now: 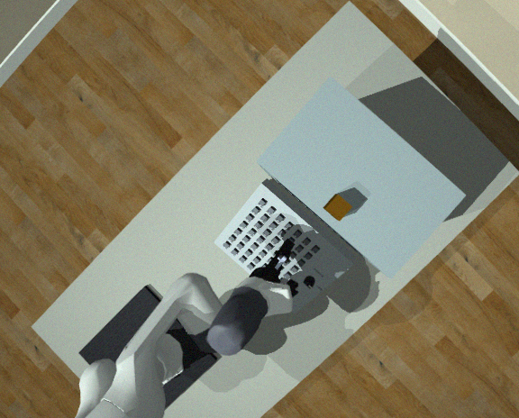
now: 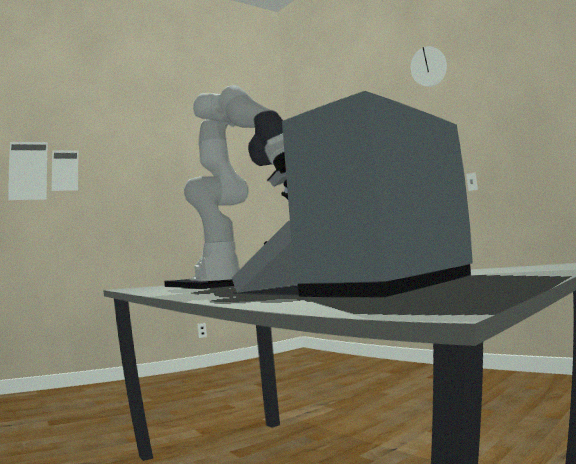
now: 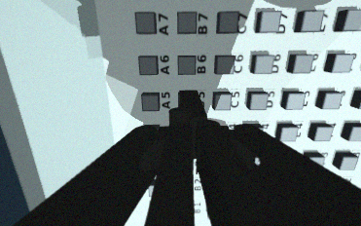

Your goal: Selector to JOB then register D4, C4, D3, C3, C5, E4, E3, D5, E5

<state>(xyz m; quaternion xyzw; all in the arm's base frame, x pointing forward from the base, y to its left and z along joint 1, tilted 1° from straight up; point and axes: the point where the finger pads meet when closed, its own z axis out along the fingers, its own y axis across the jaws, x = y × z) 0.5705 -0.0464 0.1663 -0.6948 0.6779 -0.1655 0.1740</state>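
Note:
The machine [image 1: 359,171] [image 2: 379,200] is a grey box with a sloped keypad panel [image 1: 244,219] [image 3: 174,46] of square keys in lettered rows. My gripper [image 1: 284,254] [image 3: 188,104] is shut and empty. In the wrist view its tip covers key B5, between key A5 [image 3: 150,101] and key C5 [image 3: 221,100], below key B6 [image 3: 187,64]. I cannot tell if it touches the key. No key looks lit. A dark round selector knob [image 1: 309,282] sits on the panel's lower right, beside my wrist. In the side view the machine hides the fingers.
An orange block [image 1: 337,207] sits on the machine's flat top. The machine and the arm's dark base plate [image 1: 116,324] stand on a pale table [image 1: 161,234] [image 2: 329,320]. The machine's upper housing rises behind the far edge of the keypad.

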